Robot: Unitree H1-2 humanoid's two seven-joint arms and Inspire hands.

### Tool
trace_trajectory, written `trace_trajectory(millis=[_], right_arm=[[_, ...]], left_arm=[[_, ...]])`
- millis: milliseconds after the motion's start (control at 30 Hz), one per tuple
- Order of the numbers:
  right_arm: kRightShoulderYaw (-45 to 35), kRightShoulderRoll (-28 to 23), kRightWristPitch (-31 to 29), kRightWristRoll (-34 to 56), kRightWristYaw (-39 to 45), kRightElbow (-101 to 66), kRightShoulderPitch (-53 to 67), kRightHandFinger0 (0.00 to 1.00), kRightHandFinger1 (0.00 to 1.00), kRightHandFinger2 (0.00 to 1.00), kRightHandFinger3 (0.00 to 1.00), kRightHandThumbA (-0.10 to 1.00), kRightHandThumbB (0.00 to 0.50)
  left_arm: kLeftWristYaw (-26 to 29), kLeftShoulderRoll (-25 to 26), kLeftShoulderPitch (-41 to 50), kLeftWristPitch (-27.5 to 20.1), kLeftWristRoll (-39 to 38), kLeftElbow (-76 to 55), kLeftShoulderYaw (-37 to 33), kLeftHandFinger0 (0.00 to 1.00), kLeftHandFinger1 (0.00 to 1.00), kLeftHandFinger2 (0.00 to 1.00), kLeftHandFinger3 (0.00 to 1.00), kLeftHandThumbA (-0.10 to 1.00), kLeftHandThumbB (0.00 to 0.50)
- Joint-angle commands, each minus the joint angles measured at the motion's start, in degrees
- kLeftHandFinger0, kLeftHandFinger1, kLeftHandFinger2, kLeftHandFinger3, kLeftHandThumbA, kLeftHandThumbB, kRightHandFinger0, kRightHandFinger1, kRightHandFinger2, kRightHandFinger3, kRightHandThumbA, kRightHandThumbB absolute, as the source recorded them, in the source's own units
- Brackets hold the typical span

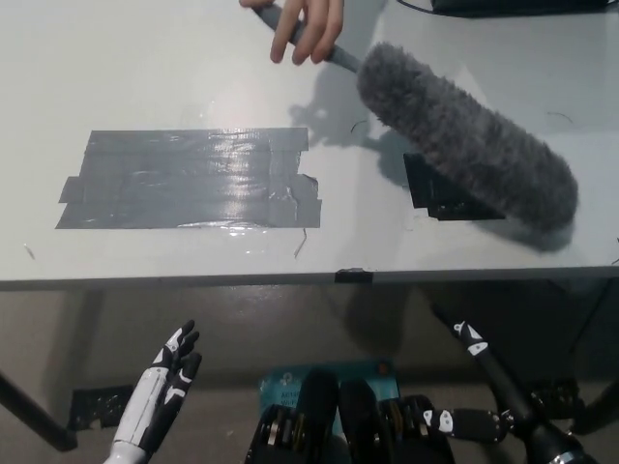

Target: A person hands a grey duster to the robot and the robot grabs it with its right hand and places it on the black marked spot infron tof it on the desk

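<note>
**Duster held out over the table by a person**

Duster (464, 145) is the big grey fluffy thing on the right side of the table (193, 58). A person's hand (308, 27) at the top of the picture holds its thin grey handle. The fluffy part slants down toward the right. It lies over part of the black marked spot (430, 193), so only the left side and bottom edge of the spot show. From this view I cannot tell if the duster touches the table or hangs just over it.

The robot's right hand (471, 338) is black and sits low, under the front edge of the table, at the bottom right. It holds nothing. Most of it shows, edge-on, pointing up toward the duster, so I cannot tell if its fingers are apart or closed. It is well apart from the duster.

The left hand (169, 377) is white and rests at the bottom left, also lower than the table. Its fingers are straight and a little apart, and it holds nothing.

A wide patch of shiny grey tape (189, 179) is stuck on the left half of the table. It is well apart from the black spot. A dark thing (522, 6) pokes in at the top right corner, too cut off to name.
</note>
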Motion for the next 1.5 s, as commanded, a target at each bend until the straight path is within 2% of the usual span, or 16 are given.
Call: trace_trajectory(millis=[0,67,133,233,267,300,600,733,900,1033,1267,1467], right_arm=[[-1.36,2.43,-3.24,-7.25,-7.05,-7.84,-0.48,1.00,1.00,1.00,1.00,1.00,0.285],[-2.35,3.75,1.53,-15.62,-8.83,-16.14,-1.33,1.00,1.00,1.00,1.00,0.96,0.292],[-2.81,4.73,4.97,-26.05,-9.15,-21.99,-3.08,1.00,1.00,1.00,1.00,1.00,0.330],[-3.83,6.25,8.86,-32.78,-6.06,-28.17,-7.00,1.00,1.00,1.00,1.00,0.97,0.364],[-4.09,6.53,10.22,-35.66,-5.27,-28.60,-10.03,1.00,1.00,1.00,1.00,0.99,0.394],[-4.23,6.64,11.69,-37.32,-4.36,-28.35,-12.71,1.00,1.00,1.00,1.00,1.00,0.398],[-3.54,5.35,18.34,-39.14,-3.52,-16.57,-28.12,1.00,1.00,1.00,1.00,1.00,0.372],[-2.72,5.02,20.04,-39.40,-5.87,-7.33,-34.21,1.00,1.00,1.00,1.00,1.00,0.420],[-1.89,5.35,22.69,-39.48,-6.70,0.98,-39.57,1.00,1.00,1.00,1.00,1.00,0.418],[-1.50,5.67,24.18,-38.83,-7.47,6.24,-42.47,1.00,1.00,1.00,1.00,1.00,0.440],[-0.22,6.39,24.21,-36.77,-9.74,18.42,-47.10,1.00,1.00,1.00,1.00,1.00,0.450],[2.11,7.01,26.03,-35.52,-8.09,24.83,-48.45,1.00,1.00,1.00,1.00,1.00,0.466]], left_arm=[[0.56,0.20,-0.38,-2.14,0.39,-1.74,0.08,1.00,1.00,1.00,1.00,1.00,0.110],[0.58,0.18,-0.60,-2.17,0.35,-1.53,0.14,1.00,1.00,1.00,1.00,1.00,0.107],[0.58,0.21,-0.44,-2.18,0.32,-1.59,0.17,1.00,1.00,1.00,1.00,0.99,0.110],[0.47,0.08,-0.27,-2.10,0.27,-1.52,0.00,1.00,1.00,1.00,1.00,0.99,0.109],[0.37,0.11,-0.26,-1.80,0.39,-1.61,-0.08,1.00,1.00,1.00,1.00,0.99,0.109],[0.30,0.10,-0.16,-1.69,0.38,-1.68,-0.13,1.00,1.00,1.00,1.00,0.99,0.108],[0.57,0.11,-0.58,-1.97,0.81,-1.60,-0.27,1.00,1.00,1.00,1.00,1.00,0.116],[0.52,0.17,-0.71,-2.04,0.76,-1.54,-0.33,1.00,1.00,1.00,1.00,1.00,0.115],[0.34,0.39,-1.06,-1.74,0.93,-1.86,-0.45,1.00,1.00,1.00,1.00,1.00,0.106],[0.06,0.47,-1.18,-2.13,0.19,-1.68,-0.36,1.00,1.00,1.00,1.00,1.00,0.105],[0.04,0.51,-1.62,-2.06,0.30,-1.47,-0.41,1.00,1.00,1.00,1.00,1.00,0.103],[-0.22,0.46,-1.71,-1.58,-0.01,-1.57,-0.48,1.00,1.00,1.00,1.00,0.98,0.106]])
